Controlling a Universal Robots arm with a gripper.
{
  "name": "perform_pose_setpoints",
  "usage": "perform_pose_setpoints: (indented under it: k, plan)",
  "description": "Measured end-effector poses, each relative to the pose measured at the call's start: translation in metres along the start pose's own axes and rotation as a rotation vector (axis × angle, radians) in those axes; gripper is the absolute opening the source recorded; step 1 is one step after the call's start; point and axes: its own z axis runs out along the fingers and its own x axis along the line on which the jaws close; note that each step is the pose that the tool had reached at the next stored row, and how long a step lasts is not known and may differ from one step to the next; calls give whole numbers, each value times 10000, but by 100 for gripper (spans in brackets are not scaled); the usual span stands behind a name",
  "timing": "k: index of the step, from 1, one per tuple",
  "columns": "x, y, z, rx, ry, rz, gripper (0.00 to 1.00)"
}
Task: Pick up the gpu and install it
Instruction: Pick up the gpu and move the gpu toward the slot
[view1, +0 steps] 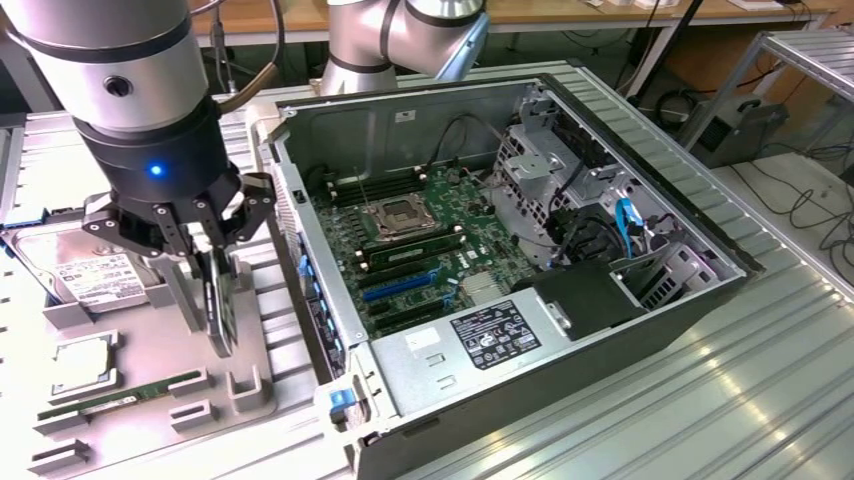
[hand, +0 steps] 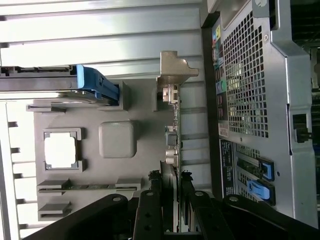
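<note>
Gpu (hand: 170, 137): black card, upright, edge-on; pinched btwn pincer (hand: 170, 179) fingers, over grey tray (view1: 260, 395), beside open PC case (view1: 694, 310).

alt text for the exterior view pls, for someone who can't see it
A robot arm's gripper is closed on the gpu, a thin black card standing on edge at a grey parts tray on the exterior view's left. Beside it lies an open computer case with its motherboard exposed; a hard drive and memory stick sit on the tray.
</note>
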Motion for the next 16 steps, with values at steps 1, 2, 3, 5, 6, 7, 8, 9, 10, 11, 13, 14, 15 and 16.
perform_pose_setpoints:
  k: [1, 2, 3, 5, 6, 7, 8, 9, 10, 11, 13, 14, 15, 16]
  plan:
    - [0, 0, -9, 0, 0, 0, 26]
    - [0, 1, -16, 1, 1, 0, 26]
    - [-1, 1, -21, 1, 0, 0, 26]
    - [-1, 1, -32, 0, 0, 0, 26]
    - [-1, 2, -37, 1, 0, 0, 26]
    - [-1, 2, -42, 1, 0, 0, 26]
    - [-1, 2, -45, 0, 0, 0, 26]
    - [-1, 2, -52, 0, 0, 0, 26]
    - [-1, 2, -58, 1, 1, 0, 26]
    - [-2, 3, -63, 1, 1, 0, 26]
    - [-2, 3, -76, 0, 1, 0, 26]
    - [-2, 3, -81, 0, 0, 0, 26]
    - [-2, 3, -86, 0, -1, 0, 26]
    - [-2, 4, -91, 1, 0, 0, 26]
